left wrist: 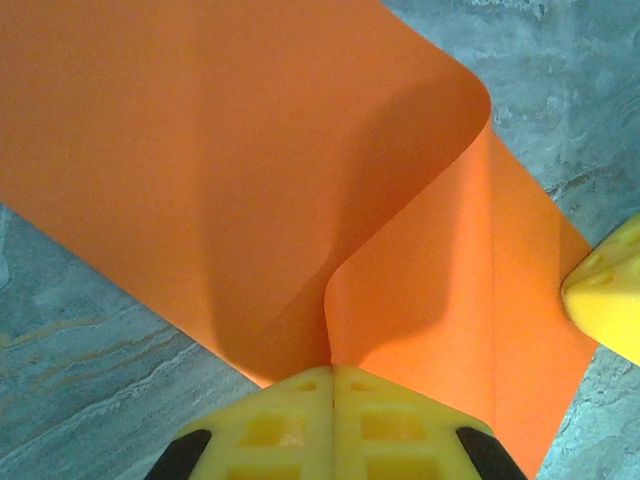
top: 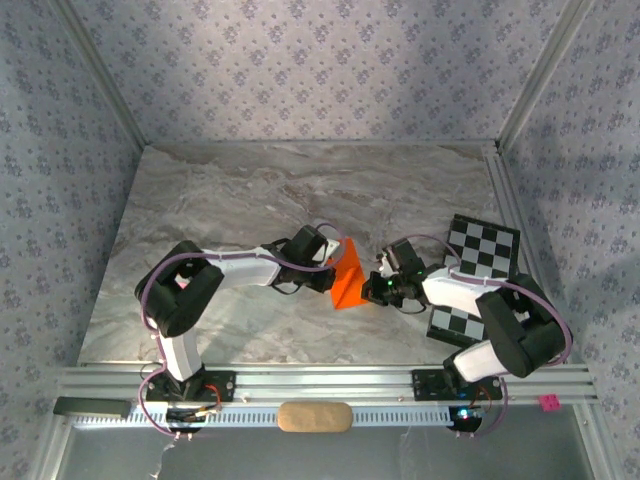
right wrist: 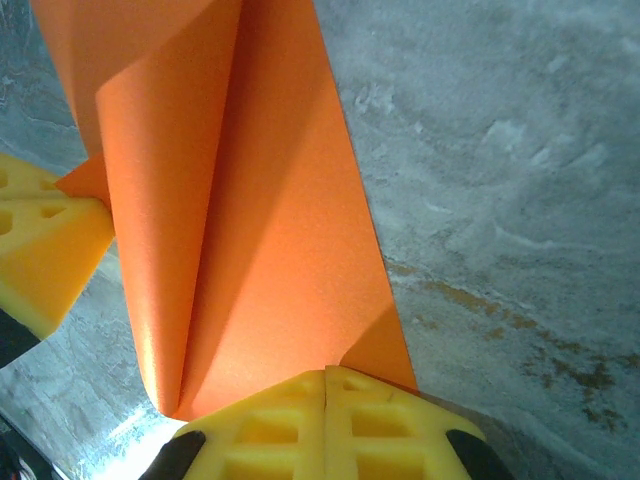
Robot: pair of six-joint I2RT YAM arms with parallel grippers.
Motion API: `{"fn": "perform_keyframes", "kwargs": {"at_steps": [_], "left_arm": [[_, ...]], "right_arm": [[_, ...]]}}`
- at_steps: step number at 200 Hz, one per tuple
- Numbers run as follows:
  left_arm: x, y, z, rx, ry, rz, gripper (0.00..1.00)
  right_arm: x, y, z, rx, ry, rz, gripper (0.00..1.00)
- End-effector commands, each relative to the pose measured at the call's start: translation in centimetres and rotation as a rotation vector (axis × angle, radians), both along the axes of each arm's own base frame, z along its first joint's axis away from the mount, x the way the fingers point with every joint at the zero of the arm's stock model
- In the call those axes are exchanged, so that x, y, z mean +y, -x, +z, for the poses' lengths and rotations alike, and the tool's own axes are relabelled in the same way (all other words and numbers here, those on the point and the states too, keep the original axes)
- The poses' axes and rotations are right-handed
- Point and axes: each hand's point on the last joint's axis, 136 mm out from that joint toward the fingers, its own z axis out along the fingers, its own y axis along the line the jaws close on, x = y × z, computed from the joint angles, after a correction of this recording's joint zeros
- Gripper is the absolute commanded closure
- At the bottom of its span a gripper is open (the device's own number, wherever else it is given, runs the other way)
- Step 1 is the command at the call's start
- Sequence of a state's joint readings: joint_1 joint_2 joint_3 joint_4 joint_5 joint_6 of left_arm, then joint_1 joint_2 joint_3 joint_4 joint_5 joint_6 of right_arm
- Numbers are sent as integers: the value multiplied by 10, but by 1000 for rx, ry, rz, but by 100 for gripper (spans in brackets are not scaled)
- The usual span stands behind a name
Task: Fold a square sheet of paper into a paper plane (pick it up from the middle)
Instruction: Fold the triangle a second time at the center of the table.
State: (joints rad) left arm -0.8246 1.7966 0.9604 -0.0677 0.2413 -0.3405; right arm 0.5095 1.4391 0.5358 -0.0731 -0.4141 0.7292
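Observation:
The square sheet of paper [top: 349, 277], bright orange, hangs between my two grippers near the table's middle. It is bent over on itself in a loose curl [left wrist: 300, 180], with a straight crease running along one flap [right wrist: 250, 200]. My left gripper [left wrist: 333, 372] is shut on one edge of the sheet. At the opposite edge my right gripper [right wrist: 327, 374] is shut on it too. In the top view the left gripper [top: 336, 268] and the right gripper [top: 372, 288] face each other across the paper. A paper plane is out of view.
A black-and-white checkerboard card [top: 484, 246] lies at the right, partly under my right arm. A small pink stick [top: 547, 402] sits by the front rail's right end, and a tan pad [top: 314, 416] at its middle. Patterned walls close in the marble table [top: 250, 190].

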Motion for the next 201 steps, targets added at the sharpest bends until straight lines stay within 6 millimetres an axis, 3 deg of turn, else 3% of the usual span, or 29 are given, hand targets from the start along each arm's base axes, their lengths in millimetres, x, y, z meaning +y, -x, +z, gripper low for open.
{"fn": "perform_keyframes", "kwargs": {"at_steps": [1, 201], "left_arm": [[0, -6, -1, -24, -9, -2, 100], [2, -4, -12, -12, -38, -14, 100]], "right_arm": [[-11, 11, -16, 66, 75, -17, 100], [-8, 6, -14, 60, 70, -14, 98]]}}
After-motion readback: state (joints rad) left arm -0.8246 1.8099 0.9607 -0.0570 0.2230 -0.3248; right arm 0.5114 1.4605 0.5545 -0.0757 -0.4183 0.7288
